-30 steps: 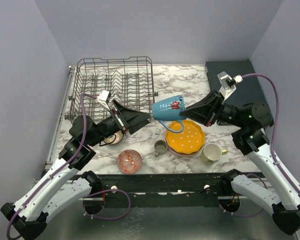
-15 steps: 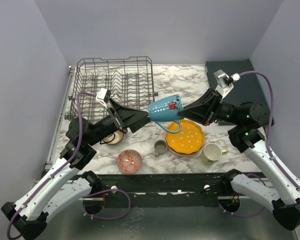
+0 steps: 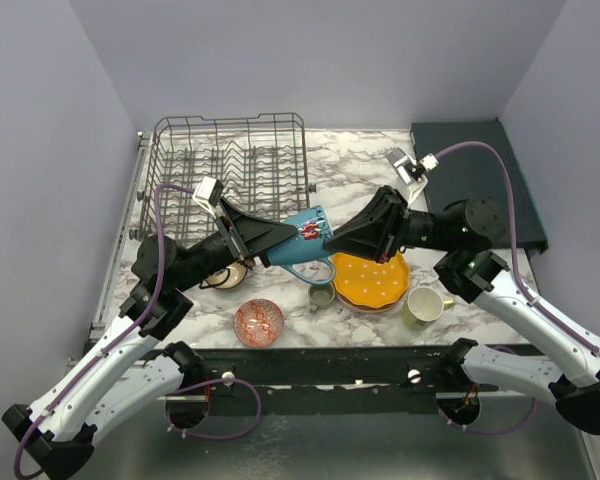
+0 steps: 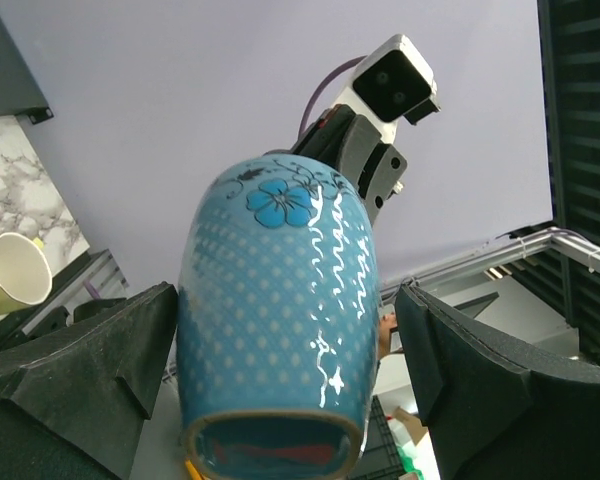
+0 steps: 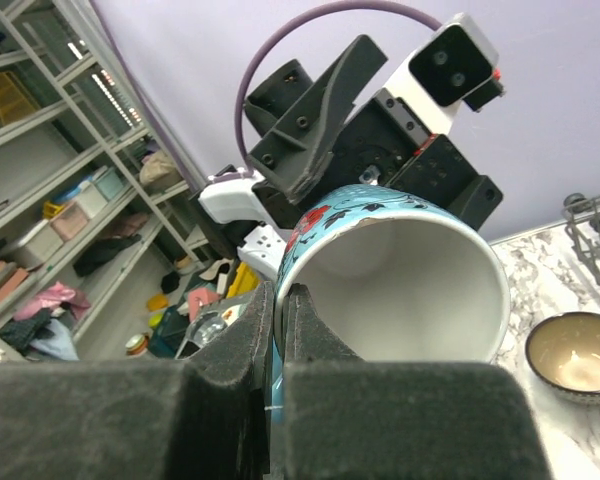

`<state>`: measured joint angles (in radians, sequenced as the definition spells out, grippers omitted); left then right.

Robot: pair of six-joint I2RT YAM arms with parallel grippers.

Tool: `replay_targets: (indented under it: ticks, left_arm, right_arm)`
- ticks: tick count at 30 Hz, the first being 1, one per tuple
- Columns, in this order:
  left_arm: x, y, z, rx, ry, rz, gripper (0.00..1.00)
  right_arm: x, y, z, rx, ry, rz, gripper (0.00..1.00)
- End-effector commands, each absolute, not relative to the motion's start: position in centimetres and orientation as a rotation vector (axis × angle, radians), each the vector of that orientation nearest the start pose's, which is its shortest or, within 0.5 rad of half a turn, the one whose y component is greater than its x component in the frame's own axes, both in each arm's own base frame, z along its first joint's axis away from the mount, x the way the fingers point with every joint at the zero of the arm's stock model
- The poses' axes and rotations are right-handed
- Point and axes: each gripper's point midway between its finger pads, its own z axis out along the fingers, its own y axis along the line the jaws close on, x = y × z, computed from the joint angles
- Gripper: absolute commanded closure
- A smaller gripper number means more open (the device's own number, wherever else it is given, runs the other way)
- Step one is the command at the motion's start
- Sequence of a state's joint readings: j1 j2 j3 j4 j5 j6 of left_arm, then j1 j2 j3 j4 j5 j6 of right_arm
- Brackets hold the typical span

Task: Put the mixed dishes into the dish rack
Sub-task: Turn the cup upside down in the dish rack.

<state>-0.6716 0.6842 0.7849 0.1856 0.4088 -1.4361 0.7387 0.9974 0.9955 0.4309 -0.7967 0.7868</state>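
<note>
Handover under way: blue mug (image 3: 305,236) is entering the left gripper (image 3: 283,243)
The right gripper (image 3: 332,241), clamped on its rim, is bringing it leftward, near the front corner of the dish rack (image 3: 230,160), between the left's wide-spread, empty jaws.

The left arm (image 3: 180,262) hides half the brown bowl (image 3: 226,277); the left wrist view crops the blue mug (image 4: 275,320).

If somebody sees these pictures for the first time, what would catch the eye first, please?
The blue mug, held in mid-air at the centre: the right gripper pinches its rim while the open left gripper brackets its base. Next, the orange dotted plate just right of it, and the grey dish rack at the far left.
</note>
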Motion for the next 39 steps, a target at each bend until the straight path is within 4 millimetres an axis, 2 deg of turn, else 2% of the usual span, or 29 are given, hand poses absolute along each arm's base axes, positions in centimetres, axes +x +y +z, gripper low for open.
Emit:
replay_targets:
  ticks: [1, 17, 27, 31, 39]
  left_arm:
    - [12.5, -24.4, 43.5, -0.115, 1.585, -2.021, 0.01]
    - [11.7, -23.9, 43.9, -0.092, 1.582, -2.016, 0.01]
    - [11.6, -23.7, 43.9, -0.079, 1.580, -1.996, 0.14]
    - [11.5, -23.8, 43.8, -0.066, 1.587, -1.994, 0.27]
    - [11.7, -24.0, 43.5, -0.055, 1.589, -1.982, 0.67]
  right_arm:
    - [12.5, 30.3, 47.1, -0.759, 1.146, 1.651, 0.99]
    - [12.9, 30.3, 47.1, -0.745, 1.168, 1.619, 0.99]
    - [12.8, 30.4, 46.5, -0.754, 1.193, 1.615, 0.99]
    - [12.8, 30.6, 45.8, -0.764, 1.222, 1.620, 0.99]
    - [12.8, 30.6, 44.9, -0.769, 1.251, 1.611, 1.00]
